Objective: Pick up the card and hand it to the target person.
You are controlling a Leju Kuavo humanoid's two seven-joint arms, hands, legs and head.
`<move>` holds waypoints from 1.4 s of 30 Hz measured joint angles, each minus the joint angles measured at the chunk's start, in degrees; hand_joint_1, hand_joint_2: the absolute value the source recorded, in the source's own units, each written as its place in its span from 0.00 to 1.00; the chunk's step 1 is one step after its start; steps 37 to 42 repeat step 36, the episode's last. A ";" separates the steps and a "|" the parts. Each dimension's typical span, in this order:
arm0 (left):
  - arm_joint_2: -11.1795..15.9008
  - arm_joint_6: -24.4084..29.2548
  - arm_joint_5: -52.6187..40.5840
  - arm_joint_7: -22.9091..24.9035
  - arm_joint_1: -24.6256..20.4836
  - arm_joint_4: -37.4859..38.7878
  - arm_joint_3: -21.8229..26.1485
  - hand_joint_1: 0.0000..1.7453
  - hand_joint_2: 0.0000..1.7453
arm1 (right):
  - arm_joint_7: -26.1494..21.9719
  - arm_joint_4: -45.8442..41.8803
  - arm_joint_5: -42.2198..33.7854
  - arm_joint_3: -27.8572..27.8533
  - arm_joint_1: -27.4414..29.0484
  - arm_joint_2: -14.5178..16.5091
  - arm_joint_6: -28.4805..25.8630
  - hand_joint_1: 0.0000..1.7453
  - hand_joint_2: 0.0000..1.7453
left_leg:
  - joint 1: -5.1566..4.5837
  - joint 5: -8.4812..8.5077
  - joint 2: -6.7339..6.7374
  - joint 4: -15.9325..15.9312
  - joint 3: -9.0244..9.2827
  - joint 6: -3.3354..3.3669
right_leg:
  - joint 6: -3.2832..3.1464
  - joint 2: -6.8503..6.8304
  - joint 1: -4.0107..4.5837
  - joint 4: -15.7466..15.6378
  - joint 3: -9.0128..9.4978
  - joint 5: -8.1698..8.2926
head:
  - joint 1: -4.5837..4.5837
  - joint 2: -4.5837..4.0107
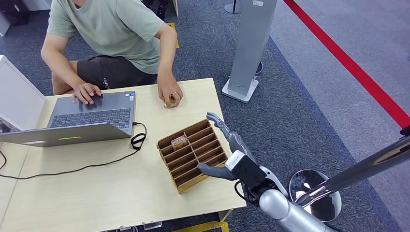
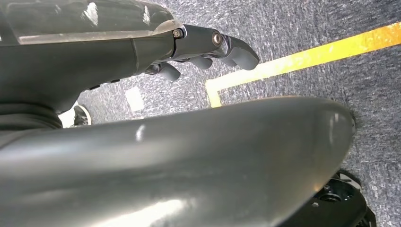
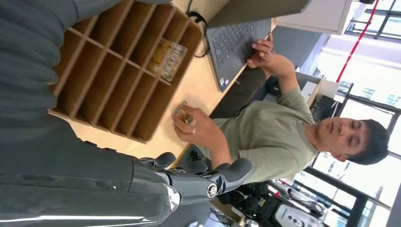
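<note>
A wooden slotted box (image 1: 193, 153) stands on the table's right side, with one patterned card (image 1: 179, 141) upright in a far-left slot. A second card (image 1: 171, 99) is pinched in the fingers of a seated person (image 1: 116, 34), whose hand rests on the table beyond the box. My right hand (image 1: 231, 153) hovers over the box's right edge, fingers spread, nothing in it. The right wrist view shows the box (image 3: 113, 75), its card (image 3: 165, 59), the person's card (image 3: 182, 115) and my fingers (image 3: 222, 177). My left hand (image 2: 208, 47) hangs over carpet, holding nothing.
An open laptop (image 1: 92, 116) sits at the table's left, under the person's other hand, with a black cable (image 1: 96, 165) trailing across the wooden table (image 1: 121, 193). A white box (image 1: 17, 96) stands far left. A grey pillar (image 1: 249, 48) and a round metal base (image 1: 314, 193) stand on the carpet to the right.
</note>
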 joint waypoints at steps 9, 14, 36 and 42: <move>0.00 0.24 -0.43 -0.35 -0.06 0.00 0.09 0.00 0.00 | -9.58 2.36 -6.47 -2.94 9.75 2.91 0.88 0.00 1.00 | 0.00 0.00 0.02 0.00 0.01 0.00 | 0.00 0.01 0.00 0.00 0.00 0.00 | 0.00 0.00; 0.00 0.38 -0.45 -0.35 -0.08 0.00 0.09 0.00 0.00 | -9.95 4.72 -7.07 -2.98 10.90 4.32 0.81 0.00 1.00 | 0.00 0.00 0.03 0.00 0.01 0.00 | 0.00 0.02 0.00 0.01 0.00 0.00 | 0.01 0.00; 0.00 0.54 -1.31 -0.15 -0.12 0.00 0.08 0.00 0.00 | -7.36 8.52 -7.05 -2.76 10.78 5.61 -1.54 0.00 1.00 | 0.00 0.00 0.03 0.00 0.01 0.00 | 0.00 0.02 0.00 0.01 0.00 0.00 | 0.00 0.00; 0.00 0.54 -1.31 -0.15 -0.12 0.00 0.08 0.00 0.00 | -7.36 8.52 -7.05 -2.76 10.78 5.61 -1.54 0.00 1.00 | 0.00 0.00 0.03 0.00 0.01 0.00 | 0.00 0.02 0.00 0.01 0.00 0.00 | 0.00 0.00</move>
